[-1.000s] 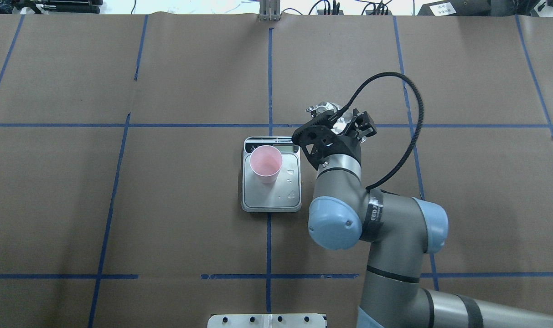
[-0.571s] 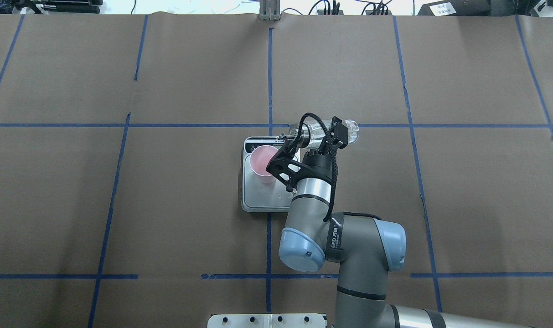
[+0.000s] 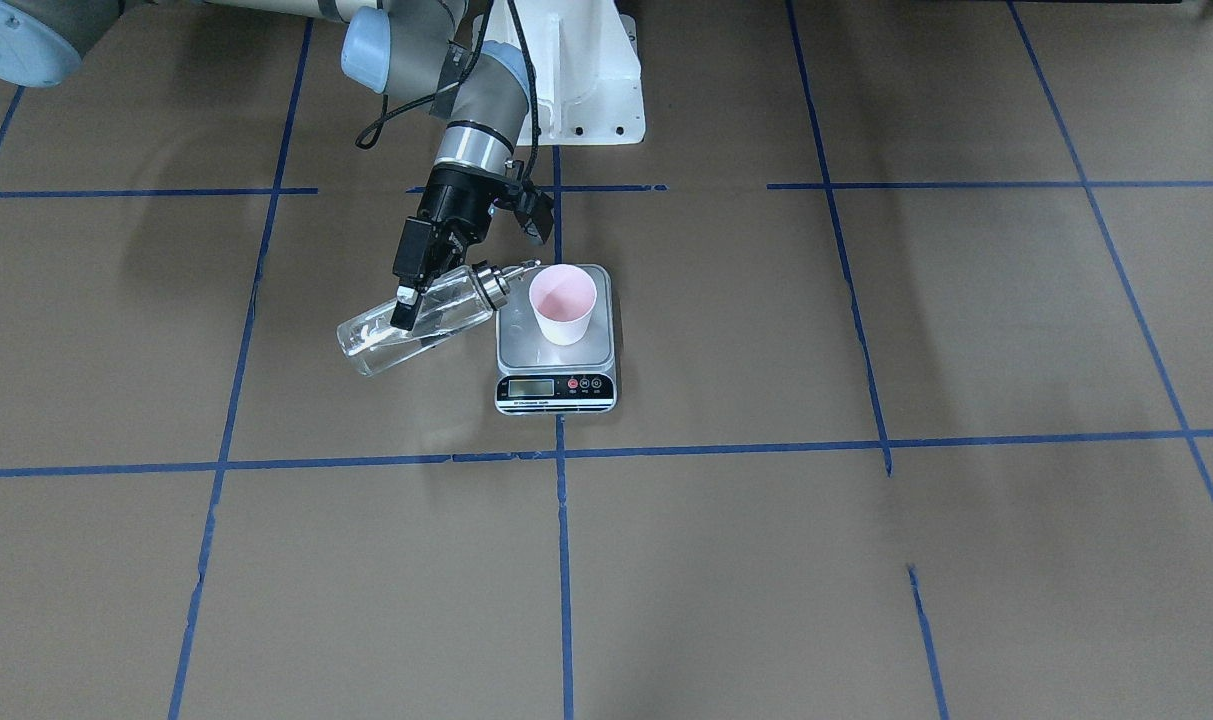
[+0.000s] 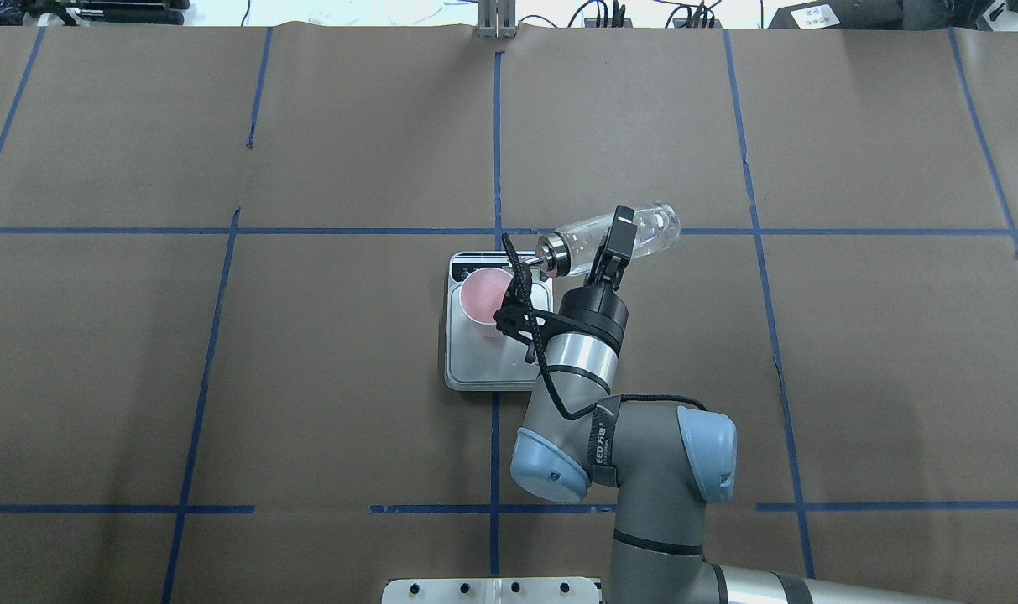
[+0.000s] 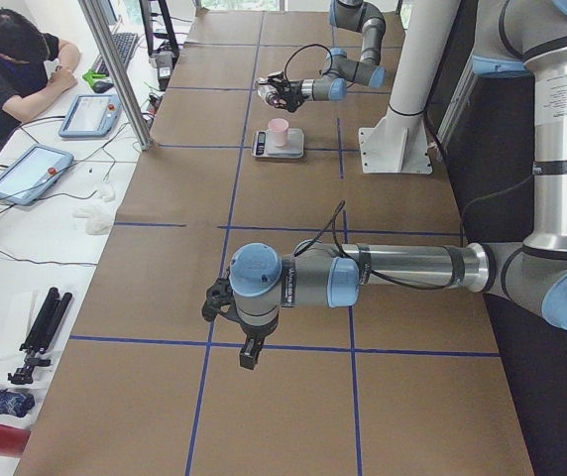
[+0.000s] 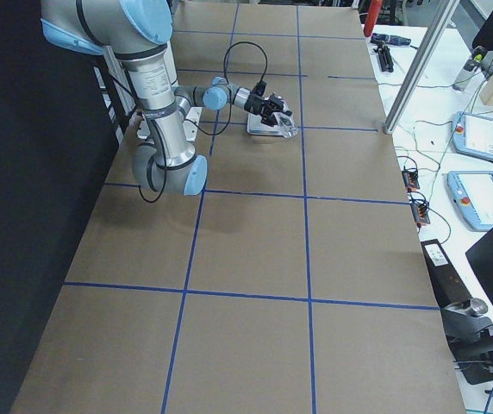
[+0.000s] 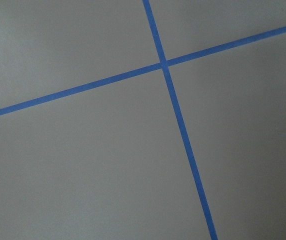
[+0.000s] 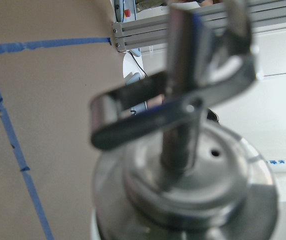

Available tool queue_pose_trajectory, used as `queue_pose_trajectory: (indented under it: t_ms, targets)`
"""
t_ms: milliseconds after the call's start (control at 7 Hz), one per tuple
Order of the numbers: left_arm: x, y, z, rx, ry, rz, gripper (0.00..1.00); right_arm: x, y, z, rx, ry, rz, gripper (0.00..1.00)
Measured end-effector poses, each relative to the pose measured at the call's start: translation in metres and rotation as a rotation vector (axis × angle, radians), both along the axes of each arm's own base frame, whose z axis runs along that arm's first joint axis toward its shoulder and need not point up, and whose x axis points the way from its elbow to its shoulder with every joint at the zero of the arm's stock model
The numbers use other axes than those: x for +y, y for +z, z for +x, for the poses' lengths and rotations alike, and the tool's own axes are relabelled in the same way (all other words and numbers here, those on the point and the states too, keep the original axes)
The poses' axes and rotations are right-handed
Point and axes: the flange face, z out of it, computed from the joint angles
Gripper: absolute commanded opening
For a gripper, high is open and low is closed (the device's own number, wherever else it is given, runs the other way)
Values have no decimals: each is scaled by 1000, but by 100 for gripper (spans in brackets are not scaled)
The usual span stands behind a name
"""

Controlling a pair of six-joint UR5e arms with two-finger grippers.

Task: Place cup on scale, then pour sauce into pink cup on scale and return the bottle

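Note:
The pink cup [image 4: 485, 295] stands upright on the far left part of the scale [image 4: 509, 369], whose display [image 3: 531, 386] faces away from the robot. My right gripper [image 4: 611, 243] is shut on the clear glass bottle [image 4: 647, 228] around its body. The bottle is tilted, base raised, and its silver pourer cap [image 3: 488, 283] points at the cup's rim. The cap fills the right wrist view [image 8: 183, 190]. I cannot make out clear liquid or any stream. My left gripper [image 5: 247, 355] hangs over bare table, far from the scale; I cannot tell if it is open.
The brown paper table carries blue tape lines [image 4: 496, 126]. The white robot base [image 3: 576, 80] stands behind the scale. An aluminium post [image 5: 115, 69], tablets [image 5: 26, 174] and a seated person [image 5: 6, 59] are at the table's far side.
My right arm swung left with the bottle and tipped it, bringing the spout to the cup's rim. Since 0.6 s ago the bottle's base has risen further. Cup and scale stayed put.

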Motion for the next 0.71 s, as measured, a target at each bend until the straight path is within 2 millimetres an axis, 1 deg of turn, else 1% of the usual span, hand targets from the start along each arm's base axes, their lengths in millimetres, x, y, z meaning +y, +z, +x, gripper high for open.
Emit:
queue_pose_trajectory:
  t_ms: [286, 714]
  targets:
    - [-1, 0, 0, 1, 1, -1, 100, -2, 5, 3, 103, 7, 27, 0]
    - [-1, 1, 1, 2, 2, -1, 100, -4, 5, 5, 194, 6, 70, 0]
